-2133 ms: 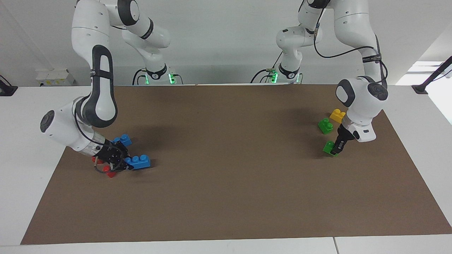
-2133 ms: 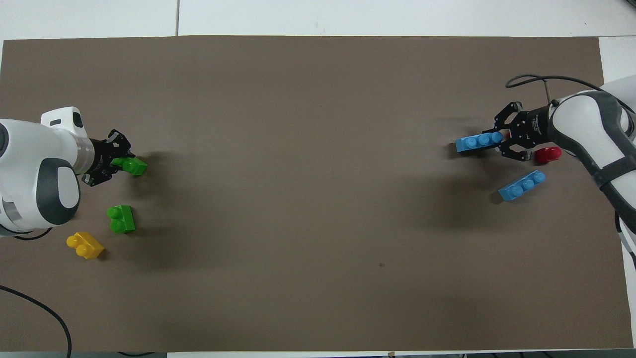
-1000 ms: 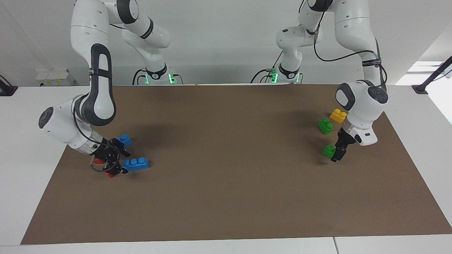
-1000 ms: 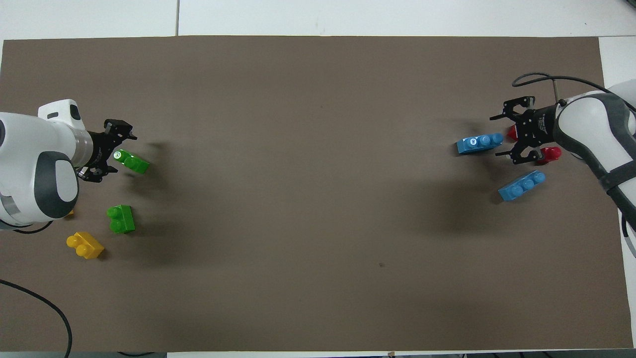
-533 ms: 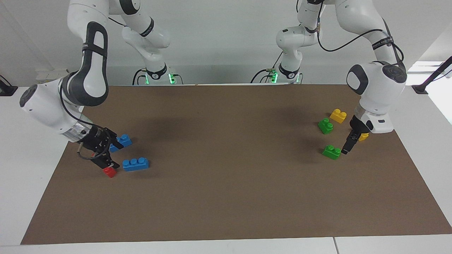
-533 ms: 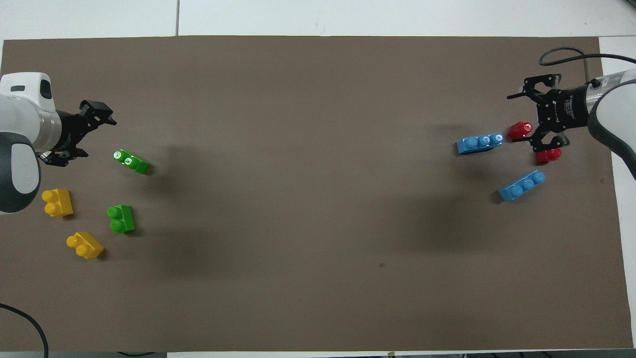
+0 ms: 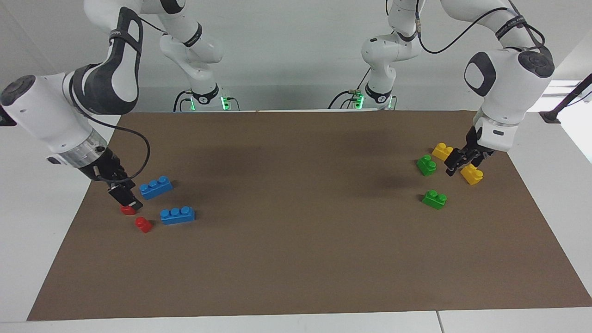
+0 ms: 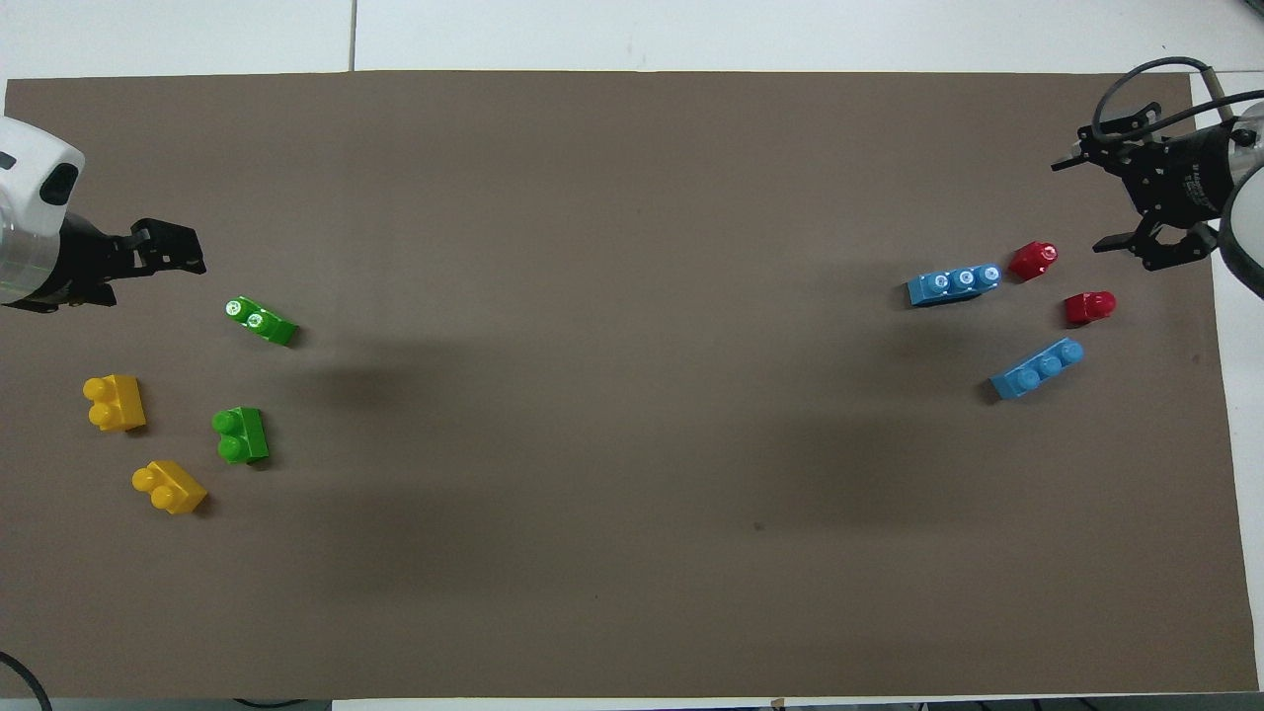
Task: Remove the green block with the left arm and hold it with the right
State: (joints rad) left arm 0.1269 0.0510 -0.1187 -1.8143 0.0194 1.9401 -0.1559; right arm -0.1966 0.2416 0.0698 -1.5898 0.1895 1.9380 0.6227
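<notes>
The green block [image 7: 434,199] lies free on the brown mat, also in the overhead view [image 8: 259,321]. My left gripper [image 7: 452,167] is open and empty, raised beside a yellow brick [image 7: 471,174] and apart from the green block; it shows in the overhead view [image 8: 188,252] too. My right gripper [image 7: 127,200] is open and empty. It hangs high up near a red piece [image 7: 128,209] at the right arm's end of the mat, and shows in the overhead view [image 8: 1086,202].
A darker green brick [image 7: 426,165] and a second yellow brick [image 7: 442,151] lie nearer to the robots than the green block. Two blue three-stud bricks [image 7: 156,187] [image 7: 177,215] and another red piece [image 7: 144,225] lie by the right gripper.
The left gripper let go of the green block, which now rests on the mat, and rose away from it. The right gripper let go of a blue brick and drew back.
</notes>
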